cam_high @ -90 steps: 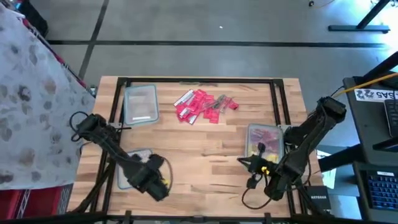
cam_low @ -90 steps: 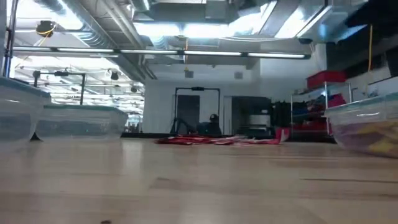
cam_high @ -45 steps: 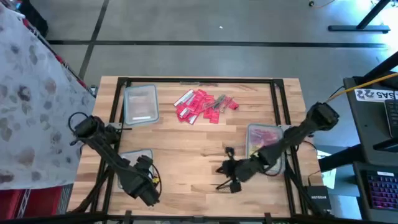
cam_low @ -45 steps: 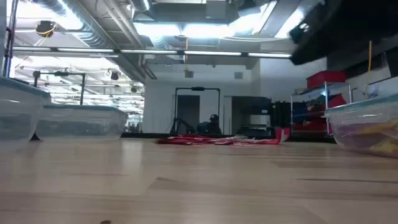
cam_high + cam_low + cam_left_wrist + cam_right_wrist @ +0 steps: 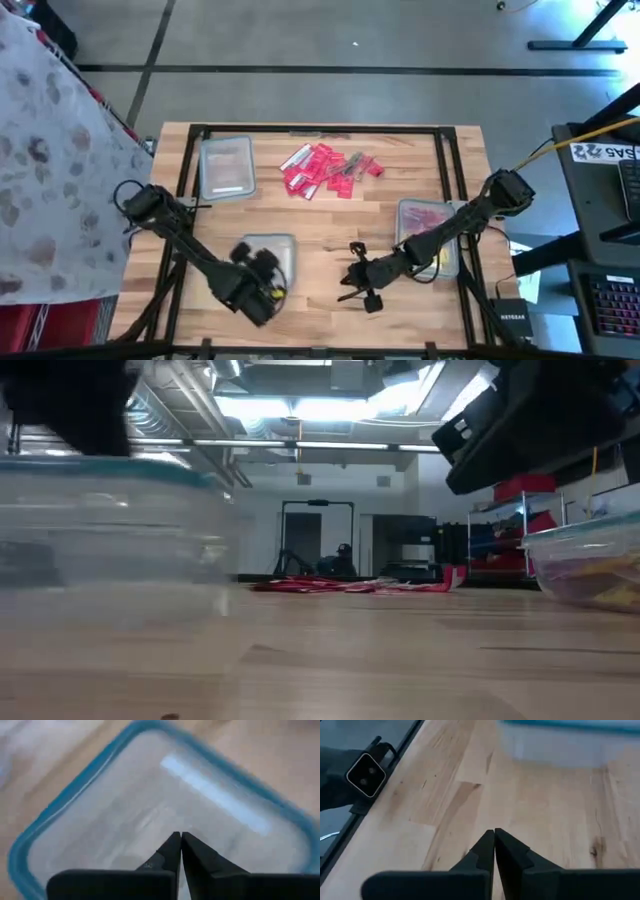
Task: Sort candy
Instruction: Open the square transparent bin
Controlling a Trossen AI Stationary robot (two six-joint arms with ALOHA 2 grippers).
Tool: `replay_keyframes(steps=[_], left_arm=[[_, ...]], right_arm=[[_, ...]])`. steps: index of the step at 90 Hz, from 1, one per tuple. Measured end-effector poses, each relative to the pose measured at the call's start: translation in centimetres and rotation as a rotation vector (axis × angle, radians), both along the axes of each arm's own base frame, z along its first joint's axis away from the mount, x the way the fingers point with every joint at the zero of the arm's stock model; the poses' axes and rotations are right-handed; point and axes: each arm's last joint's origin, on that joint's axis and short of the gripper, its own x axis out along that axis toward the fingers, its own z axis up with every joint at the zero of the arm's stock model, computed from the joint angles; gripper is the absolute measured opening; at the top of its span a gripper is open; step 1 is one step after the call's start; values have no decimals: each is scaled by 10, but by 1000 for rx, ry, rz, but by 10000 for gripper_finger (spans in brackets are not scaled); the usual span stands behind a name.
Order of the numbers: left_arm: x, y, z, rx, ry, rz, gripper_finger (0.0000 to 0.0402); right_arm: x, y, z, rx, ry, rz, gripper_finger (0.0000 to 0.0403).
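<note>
From the high view I see the candy (image 5: 328, 168) piled near the table's far edge, my left gripper (image 5: 262, 287) over a clear tub (image 5: 283, 252) near the front edge; both wrist views show fingers closed, empty, so I should open before descending.

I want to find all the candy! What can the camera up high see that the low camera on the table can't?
Only the high view shows the whole table from above: both arms, the left gripper over the near-left clear tub, the right gripper above bare wood, and the far-left empty tub. Only the low view shows the room behind, with ceiling lights and shelves. Both show the red candy pile at the far middle and the right tub with candy inside.
</note>
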Motion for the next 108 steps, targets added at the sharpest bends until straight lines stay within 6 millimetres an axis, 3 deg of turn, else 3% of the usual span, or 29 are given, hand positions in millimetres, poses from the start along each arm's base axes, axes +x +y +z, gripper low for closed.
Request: replay_keyframes(steps=[13, 30, 45, 67, 73, 91, 108], left_arm=[[18, -10, 16, 81, -124, -163, 0], [25, -3, 16, 106, -150, -145, 0], [31, 15, 3, 106, -136, -78, 0], [38, 36, -29, 1, -122, -56, 0], [36, 39, -35, -20, -147, -49, 0], [25, 43, -61, -61, -218, -14, 0], [16, 41, -72, -60, -252, -21, 0]], right_arm=[[0, 0, 0, 2, -3, -1, 0], [4, -5, 1, 12, -11, -41, 9], [16, -24, -4, 22, 0, -58, 46], [42, -40, -44, 83, 8, 111, 122], [49, -47, -46, 142, -21, 164, 136], [57, -66, -49, 171, -37, 139, 150], [58, -81, -50, 172, -26, 65, 150]])
